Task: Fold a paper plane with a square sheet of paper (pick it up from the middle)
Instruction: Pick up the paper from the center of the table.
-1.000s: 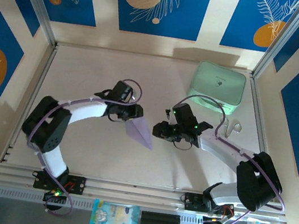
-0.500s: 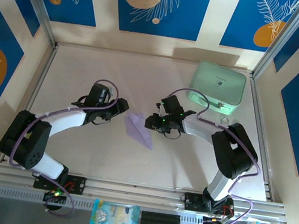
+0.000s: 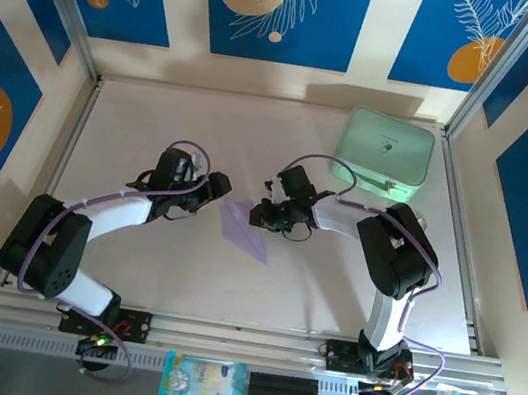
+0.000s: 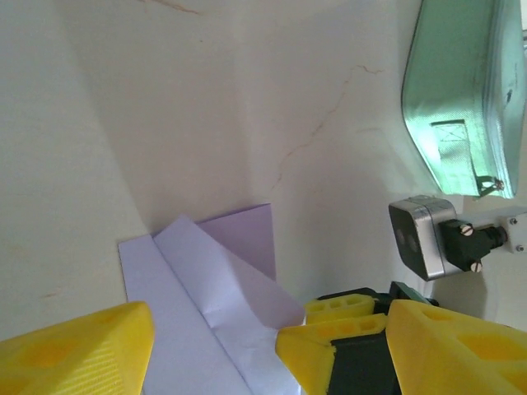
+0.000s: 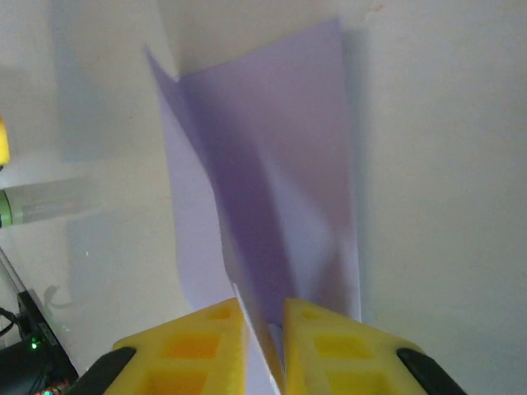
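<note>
One cream table (image 3: 131,267), blue-panel walls (image 3: 276,7); left end effector (image 3: 217,190) wide, empty; right end effector (image 5: 263,325) pinching paper plane (image 5: 280,164).

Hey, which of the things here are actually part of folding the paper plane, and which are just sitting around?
Part of the job:
- folded lilac paper, mid-table between the two arms

Just lying about:
- mint-green case, far right of the table
- blue-and-white packet, in front of the arm bases
- black ribbed block, beside that packet
</note>
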